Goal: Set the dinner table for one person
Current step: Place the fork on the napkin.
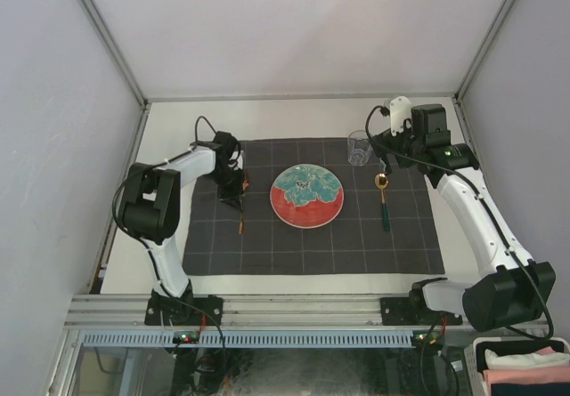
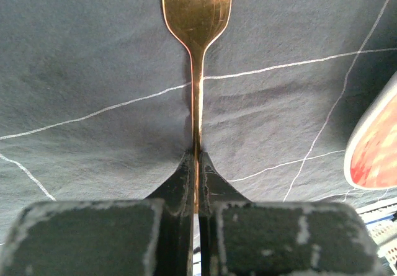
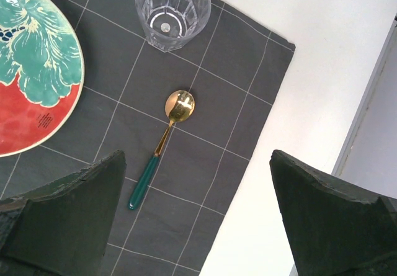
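My left gripper [image 2: 197, 164] is shut on the thin neck of a gold fork [image 2: 197, 15], which lies low over the dark checked cloth [image 2: 93, 59] with its tines pointing away. Seen from above, that gripper [image 1: 233, 198] is left of the red and teal plate [image 1: 307, 196], and a bit of the fork [image 1: 240, 224] shows below it. My right gripper [image 3: 198, 208] hangs open and empty above the cloth's right edge. Under it lie a gold spoon with a green handle [image 3: 162, 141] and an upright clear glass [image 3: 172, 9]. The off-white dinner table [image 1: 294, 116] carries it all.
The plate's rim [image 2: 375, 146] shows at the right in the left wrist view. The spoon [image 1: 383, 196] lies right of the plate, the glass [image 1: 360, 149] behind it. Grey metal rails [image 1: 298, 98] edge the table. Folded cloths [image 1: 525, 369] sit off the table at bottom right.
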`<state>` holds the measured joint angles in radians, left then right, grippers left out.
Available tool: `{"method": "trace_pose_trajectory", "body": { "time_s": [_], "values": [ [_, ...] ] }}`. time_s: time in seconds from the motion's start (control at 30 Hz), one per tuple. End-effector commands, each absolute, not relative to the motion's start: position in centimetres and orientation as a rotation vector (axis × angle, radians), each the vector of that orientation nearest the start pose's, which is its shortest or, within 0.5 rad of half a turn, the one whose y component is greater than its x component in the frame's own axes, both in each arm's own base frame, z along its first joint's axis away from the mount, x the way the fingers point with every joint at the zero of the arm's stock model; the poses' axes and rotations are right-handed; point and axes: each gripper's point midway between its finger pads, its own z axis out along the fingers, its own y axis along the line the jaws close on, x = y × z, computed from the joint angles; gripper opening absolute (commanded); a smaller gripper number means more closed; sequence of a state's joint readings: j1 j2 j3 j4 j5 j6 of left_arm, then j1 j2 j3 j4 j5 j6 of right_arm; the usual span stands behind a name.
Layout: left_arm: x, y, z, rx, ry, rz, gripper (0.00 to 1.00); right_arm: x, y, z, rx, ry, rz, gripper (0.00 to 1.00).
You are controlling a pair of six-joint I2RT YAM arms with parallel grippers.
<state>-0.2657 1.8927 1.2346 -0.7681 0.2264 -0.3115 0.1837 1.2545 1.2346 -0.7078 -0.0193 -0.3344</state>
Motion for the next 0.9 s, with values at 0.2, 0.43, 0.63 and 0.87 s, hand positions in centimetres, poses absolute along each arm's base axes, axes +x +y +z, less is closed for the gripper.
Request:
{"method": "trace_pose_trajectory", "body": {
  "time_s": [0.2, 0.43, 0.63, 0.87],
  "values": [
    [31.64, -14.27, 1.82, -0.017, 3.015, -0.434, 0.0, 34.19, 5.15, 23.51, -0.581, 2.179, -0.062, 1.0],
    [31.53, -14.08, 1.9, -0.01, 3.017, -0.421, 0.06, 33.93, 5.08, 23.55, -0.58, 2.182, -0.059, 1.0],
    [31.62, -13.89, 2.17, -0.012, 3.01, -0.416, 0.03, 33.92, 5.02, 23.66, -0.576, 2.179, -0.059, 1.0],
    [31.54, -13.67, 2.55, -0.013, 3.001, -0.412, 0.04, 33.85, 5.1, 23.4, -0.577, 2.18, -0.052, 1.0]
  ]
}}
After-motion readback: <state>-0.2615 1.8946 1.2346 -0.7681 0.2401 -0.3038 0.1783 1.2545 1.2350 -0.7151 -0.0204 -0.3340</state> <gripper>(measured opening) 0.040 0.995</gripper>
